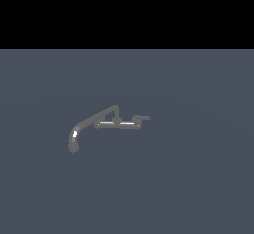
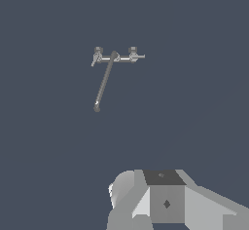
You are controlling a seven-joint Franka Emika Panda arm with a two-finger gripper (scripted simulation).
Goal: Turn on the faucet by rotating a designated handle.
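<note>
I cannot tell how my jaws stand: the wrist view shows only my grey wrist housing [image 2: 165, 202], well apart from the faucet [image 2: 114, 58]. The faucet sits on a plain slate-grey floor [image 1: 198, 178]. In the exterior view its long curved spout [image 1: 92, 121] sweeps to that view's left, and the handle [image 1: 140, 118] sits at the shiny crossbar's [image 1: 117, 124] right end.

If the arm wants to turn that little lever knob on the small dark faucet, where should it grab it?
Probably the short straight stub of the tiny dark grey round handle, at the end of the shiny straight crossbar on the exterior view's right. The stub juts outward, away from the long curved spout, so closing on it from above looks easiest. The gripper is far off.
</note>
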